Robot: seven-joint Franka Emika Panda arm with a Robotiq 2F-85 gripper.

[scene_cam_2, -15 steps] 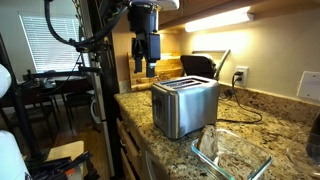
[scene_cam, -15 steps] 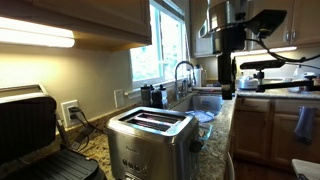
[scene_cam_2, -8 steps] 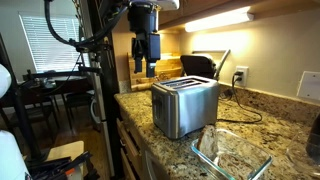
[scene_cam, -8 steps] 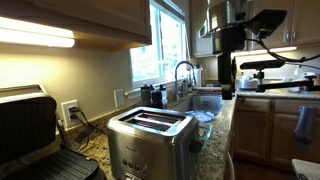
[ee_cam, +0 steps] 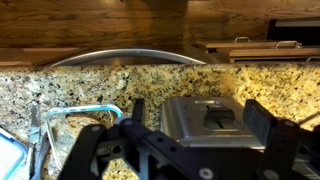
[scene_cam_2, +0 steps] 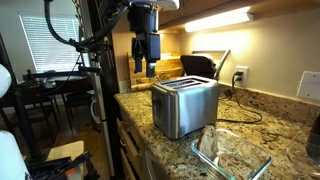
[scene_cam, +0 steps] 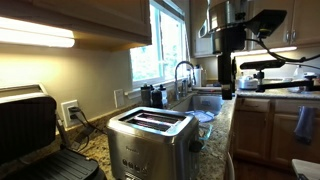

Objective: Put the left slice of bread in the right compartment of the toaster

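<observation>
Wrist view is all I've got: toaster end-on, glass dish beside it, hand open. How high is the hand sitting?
Observer: High. In an exterior view the hand hangs with its tips about level with the top of the toaster, off to one side and not over it.
Operator: Can you see the slots?
Observer: Yes, an exterior view shows two long slots on top. I can't tell if anything sits in them.
Operator: Anything past the toaster?
Observer: A faucet stands beyond it, under the window.
</observation>
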